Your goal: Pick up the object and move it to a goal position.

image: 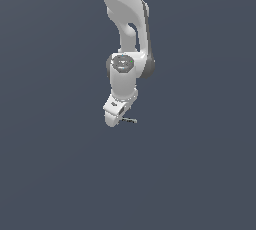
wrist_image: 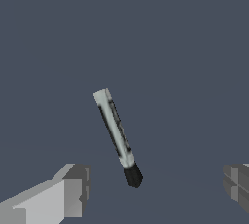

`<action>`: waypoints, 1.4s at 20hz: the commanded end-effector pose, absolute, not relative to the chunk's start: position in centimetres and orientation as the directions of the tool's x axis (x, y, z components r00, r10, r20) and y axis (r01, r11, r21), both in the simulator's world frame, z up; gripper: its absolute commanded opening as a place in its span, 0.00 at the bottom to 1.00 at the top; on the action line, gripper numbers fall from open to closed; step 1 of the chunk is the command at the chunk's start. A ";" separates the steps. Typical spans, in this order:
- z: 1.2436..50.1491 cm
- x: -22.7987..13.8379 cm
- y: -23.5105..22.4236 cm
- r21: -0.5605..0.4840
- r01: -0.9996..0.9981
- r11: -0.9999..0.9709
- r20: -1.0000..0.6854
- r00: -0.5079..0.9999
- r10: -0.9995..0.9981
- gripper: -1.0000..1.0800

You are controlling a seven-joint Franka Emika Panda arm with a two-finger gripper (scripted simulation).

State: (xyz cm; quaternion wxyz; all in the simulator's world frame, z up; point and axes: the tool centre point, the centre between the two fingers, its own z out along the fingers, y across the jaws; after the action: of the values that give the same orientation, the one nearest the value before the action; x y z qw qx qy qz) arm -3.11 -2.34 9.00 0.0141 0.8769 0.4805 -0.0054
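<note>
A slim marker-like object (wrist_image: 116,135) lies flat on the plain dark desk (image: 200,174), directly under the Panda arm (image: 125,19), its black cap at one end and a grey-silver barrel with dark markings running to the other. In the exterior view only a thin sliver of it shows, poking out toward that view's right from beneath the gripper (image: 120,116).

The object looks light, rigid and smooth; being round, it would probably roll or slip if pinched off-centre. The middle of the barrel, clear of the cap, seems the safest place to take hold, with the fingers closing across its narrow width.

The arm hangs almost straight down from above, wrist bent so the gripper tilts slightly over the object. In the wrist view the two fingers (wrist_image: 73,189) stand wide apart, released, with nothing between them but the object's capped end and bare desk. The barrel lies at a slant to the line between the fingers, so a turn of the wrist may be needed before closing.
</note>
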 end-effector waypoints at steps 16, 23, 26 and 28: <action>6.1 -5.2 -1.2 0.001 0.977 -0.214 -0.002 0.214 0.977 0.96; 6.0 -5.3 -1.1 0.000 0.980 -0.201 0.000 0.201 0.980 0.96; 5.5 -5.3 -1.1 0.000 0.980 -0.201 0.000 0.201 0.980 0.96; 4.8 -5.3 -1.1 0.000 0.980 -0.200 0.000 0.200 0.980 0.96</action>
State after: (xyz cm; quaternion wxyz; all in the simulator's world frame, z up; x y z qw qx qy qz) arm -5.26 -1.14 5.30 0.0004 0.7747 0.6324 0.0001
